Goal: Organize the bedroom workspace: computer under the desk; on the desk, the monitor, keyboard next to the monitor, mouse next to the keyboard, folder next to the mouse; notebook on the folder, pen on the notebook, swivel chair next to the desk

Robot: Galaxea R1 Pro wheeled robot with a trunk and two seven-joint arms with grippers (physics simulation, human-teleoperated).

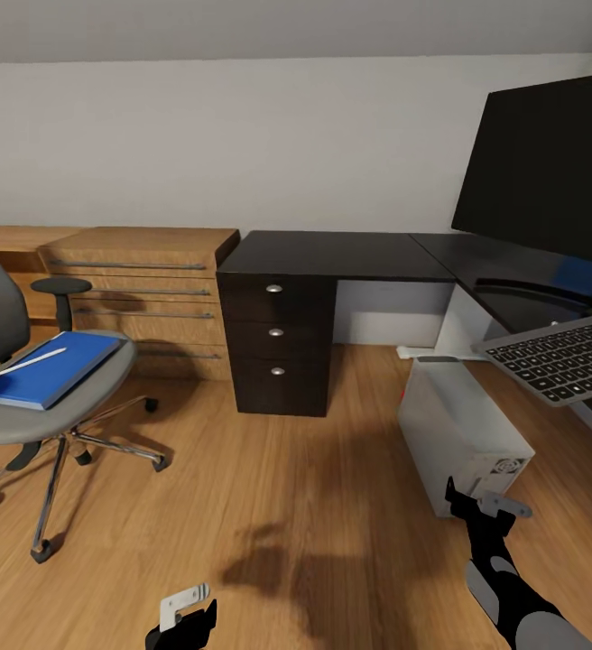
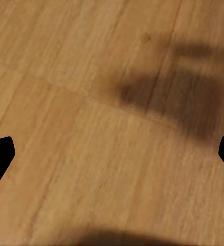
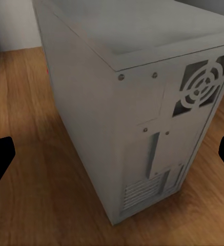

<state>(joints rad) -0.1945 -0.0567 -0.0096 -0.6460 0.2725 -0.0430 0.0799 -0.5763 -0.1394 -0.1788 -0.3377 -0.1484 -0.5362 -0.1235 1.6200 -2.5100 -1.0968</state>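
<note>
Computer (image 1: 458, 433) stands on wood floor (image 1: 287, 506) at 4 o'clock, beside the desk (image 1: 332, 253), not clearly under it. Monitor (image 1: 549, 171) on desk at 2 o'clock; keyboard (image 1: 562, 357) overhangs the desk edge at 3. Blue folder (image 1: 48, 368) with pen (image 1: 27, 363) on top lies on swivel chair (image 1: 52, 397) at 9 — not moved yet. Notebook and mouse not identified. Left gripper (image 1: 183, 614) at 6 and right gripper (image 1: 487, 510) near the tower: both spread wide, empty. Most steps remain.
</note>
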